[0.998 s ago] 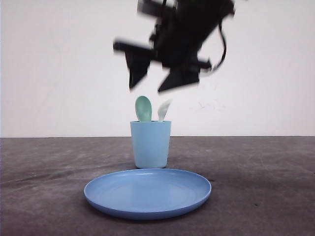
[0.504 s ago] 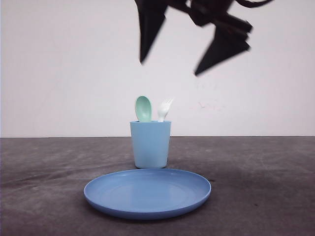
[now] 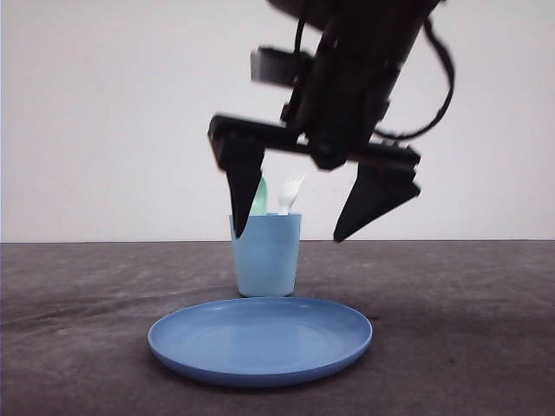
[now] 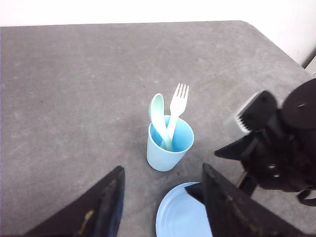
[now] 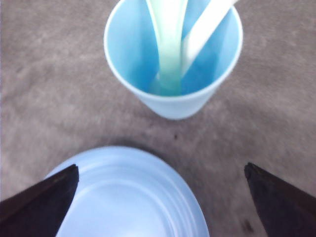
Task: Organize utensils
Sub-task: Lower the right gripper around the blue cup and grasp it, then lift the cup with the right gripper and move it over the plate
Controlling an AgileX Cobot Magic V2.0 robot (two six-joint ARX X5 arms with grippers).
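Fork (image 3: pixel 291 191) and spoon (image 4: pixel 159 118) both stand handle-down inside the light blue cup (image 3: pixel 266 255), heads poking up over the rim, the spoon on the left and the fork on the right, their handles leaning together at the bottom of the cup. The cup sits upright on the dark grey surface (image 3: pixel 468 312), just beyond the far edge of the round blue plate (image 3: pixel 260 340), close to it but apart.

Here's the right hand (image 3: pixel 294 232), hanging in the air in front of the cup and above the far part of the plate, fingers spread wide and pointing down. It holds nothing. One fingertip (image 3: pixel 238 208) overlaps the spoon head and the cup's left rim in the front view; whether it touches them I cannot tell. The other finger hangs to the right of the cup.

The left hand (image 4: pixel 163 202) hovers high over the surface, fingers wide apart, empty too.
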